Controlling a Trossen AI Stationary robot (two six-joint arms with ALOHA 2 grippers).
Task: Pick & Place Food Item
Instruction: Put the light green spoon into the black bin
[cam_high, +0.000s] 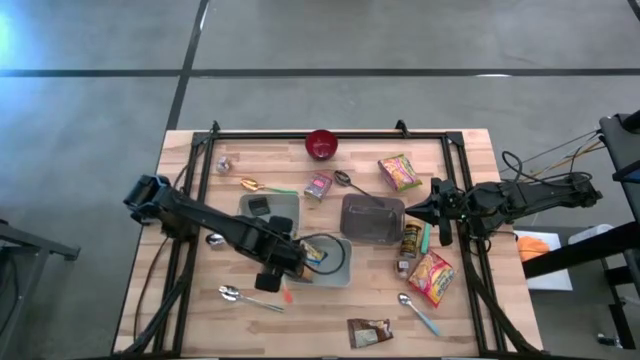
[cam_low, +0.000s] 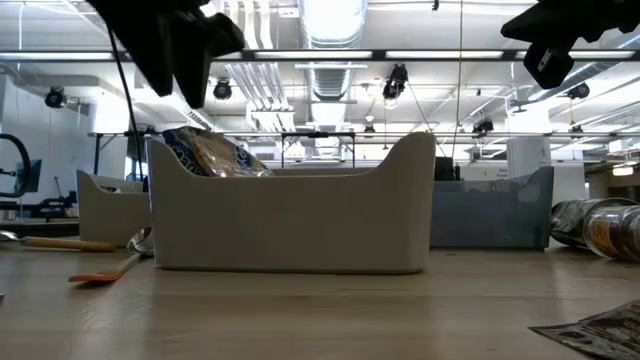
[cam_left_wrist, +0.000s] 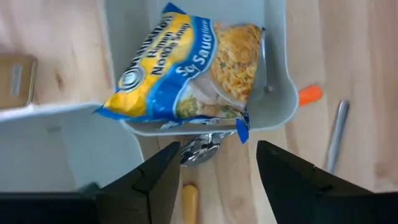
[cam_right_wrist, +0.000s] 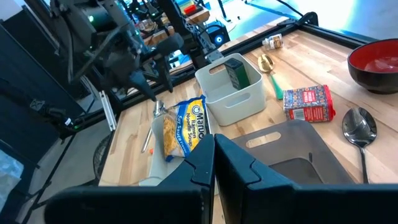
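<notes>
A blue and yellow ramen noodle packet (cam_left_wrist: 186, 68) lies tilted in a white bin (cam_left_wrist: 280, 99), one edge leaning over the bin's wall. In the low view the packet (cam_low: 210, 155) pokes above the bin's rim (cam_low: 290, 220). My left gripper (cam_left_wrist: 217, 180) hangs open above the bin's end, pointing down, with nothing between its fingers; the high view shows it (cam_high: 287, 263) at the bin (cam_high: 340, 275). Close to the table's right edge, my right gripper (cam_right_wrist: 214, 162) waits shut and clear of everything.
Beside the bin lie a spoon (cam_left_wrist: 202, 146) and an orange-handled utensil (cam_left_wrist: 310, 94). Around it stand a second white bin (cam_high: 268, 208), a grey bin (cam_high: 372, 218), a red bowl (cam_high: 321, 144), a red can (cam_high: 318, 186), snack packets (cam_high: 399, 172) (cam_high: 431, 277) and spoons (cam_high: 245, 297).
</notes>
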